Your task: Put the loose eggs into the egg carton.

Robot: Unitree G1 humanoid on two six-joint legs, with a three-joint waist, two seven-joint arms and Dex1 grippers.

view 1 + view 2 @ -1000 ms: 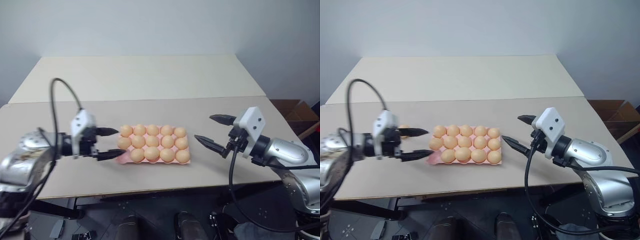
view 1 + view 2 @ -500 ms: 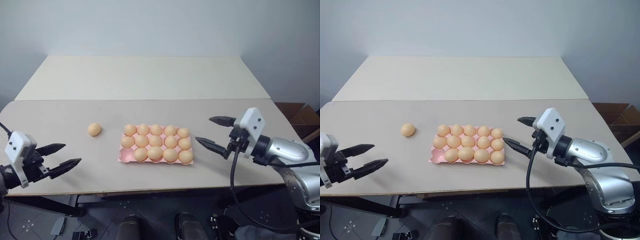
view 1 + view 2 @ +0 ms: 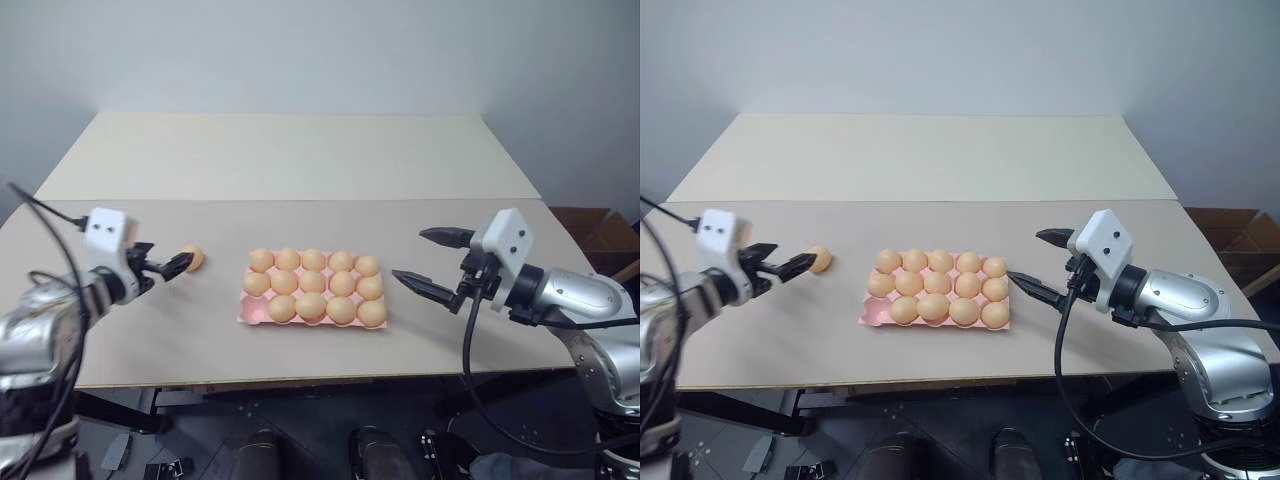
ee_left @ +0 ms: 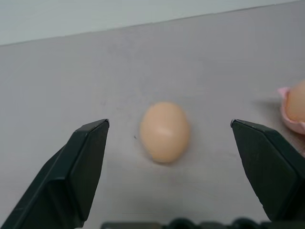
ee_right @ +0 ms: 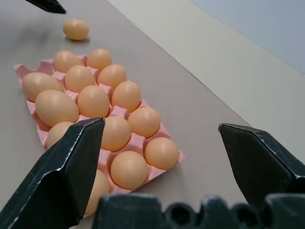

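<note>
Nearing loose egg point(image 4: 164, 132), spread left hand point(image 4: 170, 138)

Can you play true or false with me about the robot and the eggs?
1. One loose egg lies on the table, to the left of the egg carton. True.
2. The left gripper is squeezing that egg. False: its fingers stand open just short of it, not touching.
3. The right gripper holds an egg. False: it is open and empty, to the right of the carton.
4. The carton is blue. False: it is pink.
5. The carton has eggs in three rows. True.
</note>
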